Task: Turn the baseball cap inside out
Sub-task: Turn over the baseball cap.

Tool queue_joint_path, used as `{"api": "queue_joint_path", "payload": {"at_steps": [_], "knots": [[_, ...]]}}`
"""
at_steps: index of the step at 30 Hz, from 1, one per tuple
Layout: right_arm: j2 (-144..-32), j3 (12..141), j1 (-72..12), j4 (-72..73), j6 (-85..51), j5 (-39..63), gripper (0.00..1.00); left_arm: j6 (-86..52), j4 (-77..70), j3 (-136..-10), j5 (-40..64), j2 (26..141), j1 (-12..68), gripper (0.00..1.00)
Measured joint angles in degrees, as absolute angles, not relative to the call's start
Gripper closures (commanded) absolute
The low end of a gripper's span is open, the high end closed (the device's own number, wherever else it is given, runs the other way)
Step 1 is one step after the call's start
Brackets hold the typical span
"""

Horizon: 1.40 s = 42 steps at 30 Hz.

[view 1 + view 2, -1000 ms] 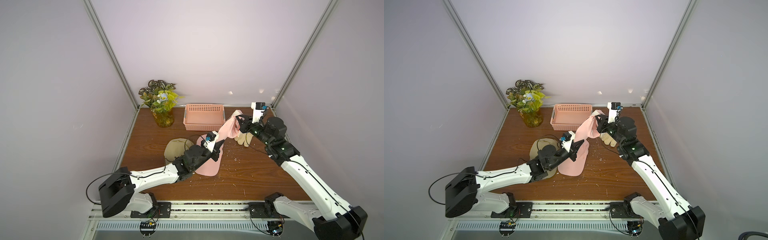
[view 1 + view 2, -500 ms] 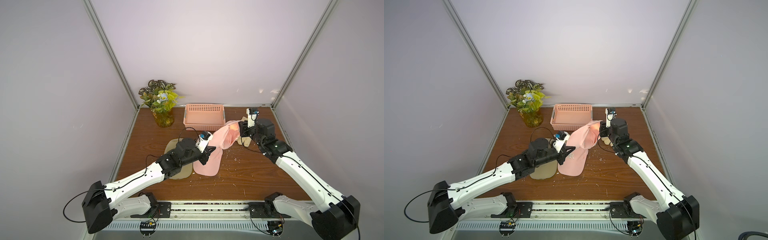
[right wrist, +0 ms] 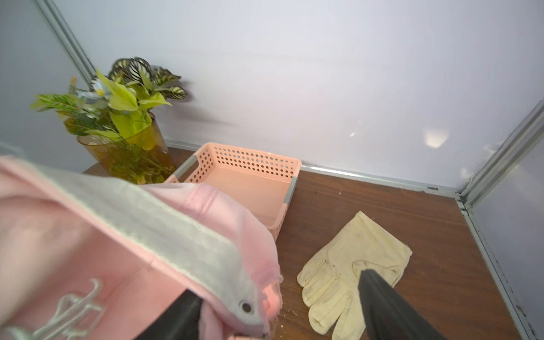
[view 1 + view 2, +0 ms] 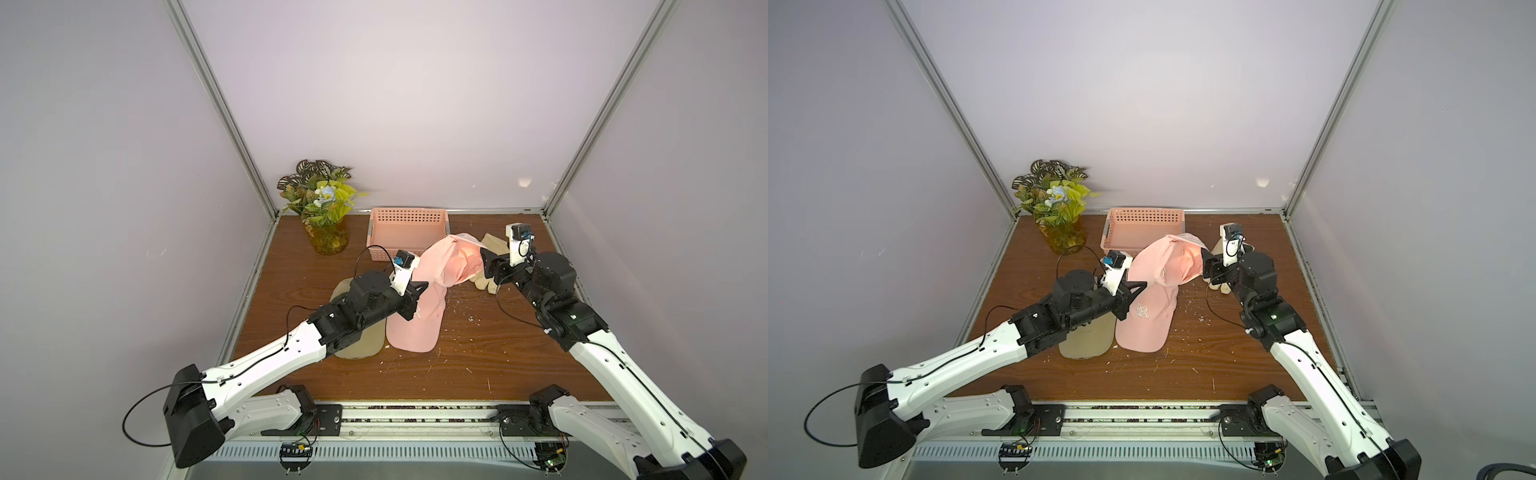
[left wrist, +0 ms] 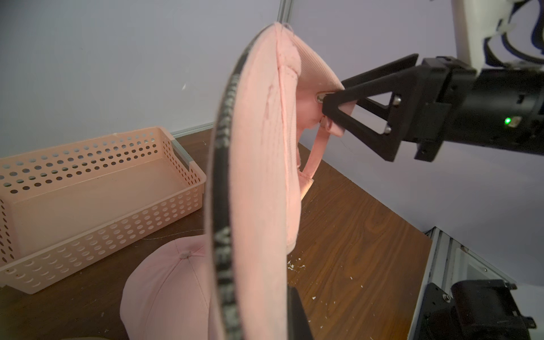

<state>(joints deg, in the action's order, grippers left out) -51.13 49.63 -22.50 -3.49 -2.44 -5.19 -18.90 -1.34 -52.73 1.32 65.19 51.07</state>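
Left gripper (image 4: 417, 296) clamped on the pink cap's (image 4: 442, 266) rim, right gripper (image 3: 279, 312) spread open at the cap's far-right edge, cap above counter (image 4: 478, 353).

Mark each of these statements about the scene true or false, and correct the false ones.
1. The left tool is shut on the pink cap. True.
2. The right tool grips the glove. False: its jaws stand open at the rear of the cap, and the glove lies flat on the table.
3. The pink basket holds nothing. True.
4. The plant stands in the back corner on the right arm's side. False: it is in the back corner on the left arm's side.
5. A tan cap lies on the table under the left arm. True.
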Motion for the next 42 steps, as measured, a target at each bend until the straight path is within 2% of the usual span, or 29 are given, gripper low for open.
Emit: {"api": "queue_joint_path", "payload": {"at_steps": [7, 10, 16, 18, 21, 26, 30, 34, 42], "knots": [[-46.13, 48.38, -21.87, -2.7, -0.34, -2.24, 0.19, -21.98, -0.12, -57.19, -0.3, 68.58, 50.81, 1.0], [-45.74, 48.12, -21.67, -2.74, 0.6, 2.31, 0.23, -22.57, 0.51, -57.67, -0.27, 69.36, 50.76, 1.0], [-47.57, 47.88, -21.67, -2.85, 1.69, 17.69, 0.35, -22.5, 2.0, -59.13, 1.37, 70.5, 50.7, 1.0], [-49.8, 48.12, -21.69, -2.94, 1.65, 20.73, 0.43, -22.46, 2.09, -59.37, 2.5, 70.52, 50.7, 1.0], [-54.06, 48.82, -21.67, -3.14, 1.67, 23.2, 0.45, -22.46, 2.92, -59.9, 3.73, 70.57, 50.7, 0.99], [-58.33, 48.95, -21.67, -2.5, 1.26, 23.81, 0.45, -22.0, 3.44, -60.23, 6.39, 70.57, 50.7, 0.99], [-61.14, 50.02, -21.67, -2.0, 0.56, 20.91, 0.39, -21.63, 4.1, -60.31, 8.05, 70.57, 50.61, 0.98], [-62.26, 50.33, -21.67, -0.21, -0.32, 18.52, 0.39, -21.28, 4.78, -61.08, 9.3, 70.57, 50.61, 0.98], [-64.18, 51.53, -21.67, -1.54, -0.45, 17.89, 0.51, -21.17, 5.93, -62.54, 7.29, 70.35, 50.61, 0.98]]}}
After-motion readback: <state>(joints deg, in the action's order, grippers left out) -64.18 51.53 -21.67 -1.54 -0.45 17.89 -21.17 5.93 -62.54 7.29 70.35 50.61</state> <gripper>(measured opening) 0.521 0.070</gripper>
